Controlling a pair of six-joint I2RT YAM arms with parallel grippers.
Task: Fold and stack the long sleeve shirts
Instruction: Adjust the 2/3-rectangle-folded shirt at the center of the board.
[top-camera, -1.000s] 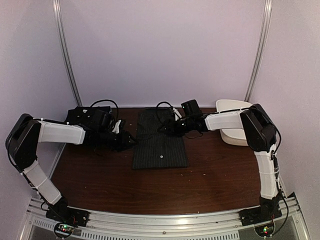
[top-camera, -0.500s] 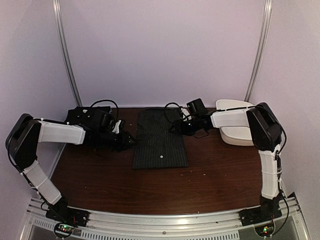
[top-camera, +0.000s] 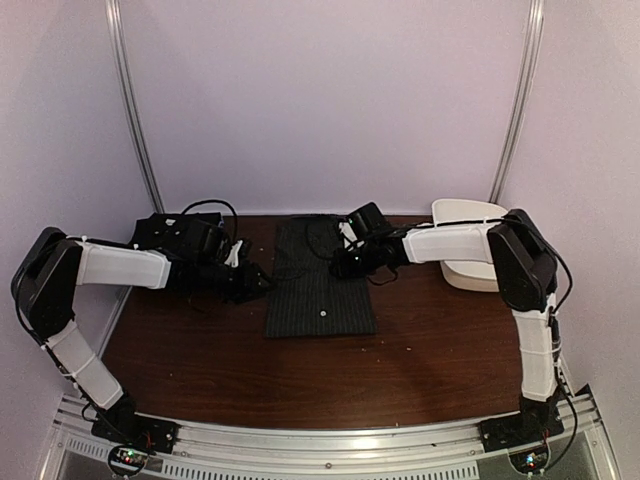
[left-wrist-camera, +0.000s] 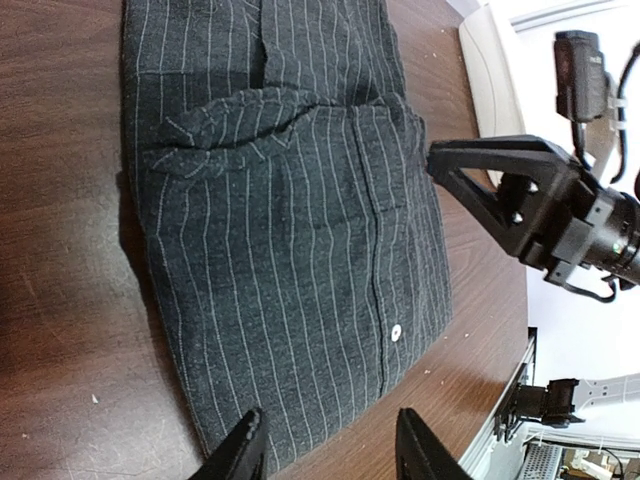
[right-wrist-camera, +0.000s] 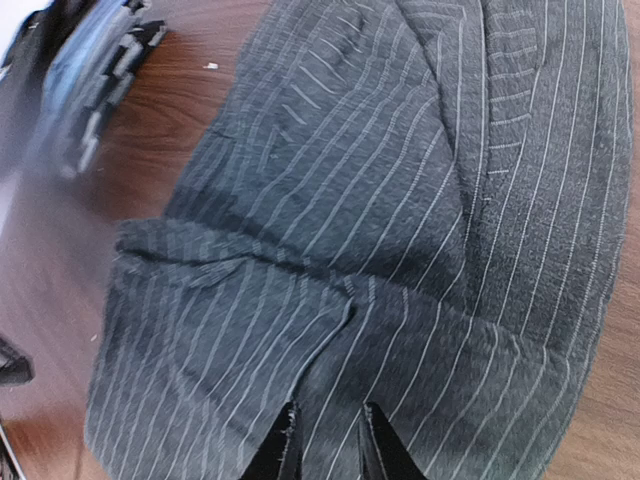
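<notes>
Two-arm rig, mid-fold on a dark wood table (top-camera: 430, 360). L to R in the top view: a bunched dark shirt pile (top-camera: 165, 232) sits at the far left corner, partly hidden by the left arm, looks unfolded, tho detail is too dark to tell. Just beside it the left hand (top-camera: 262, 282) hovers at the left edge of the pinstriped shirt (top-camera: 320, 290), which lies at table centre as a long flat rectangle, near end folded square with one white button (left-wrist-camera: 397, 332) showing, far end rumpled, a loose fold of cloth standing up in the left wrist view. The right hand (top-camera: 342, 262) reaches in from the right over the shirt's upper right part. Far right, a white tub (top-camera: 470, 258), well apart from the cloth.

Progress, as judged from these views: sleeves and sides of the pinstriped shirt appear tucked in; the lengthwise fold-over is not yet done and nothing is stacked. The pile at left seems to be waiting its turn, so roughly the first half of the job.

Hands: left hand (left-wrist-camera: 325, 450) stands partly apart, fingers clear of the fabric at its near edge, holding nothing. Right hand (right-wrist-camera: 325, 440) has its fingers drawn close together, tips right at a raised crease of pinstriped cloth; whether cloth is actually pinched btwn them can't be told, as the tips sit at the frame's bottom edge.
</notes>
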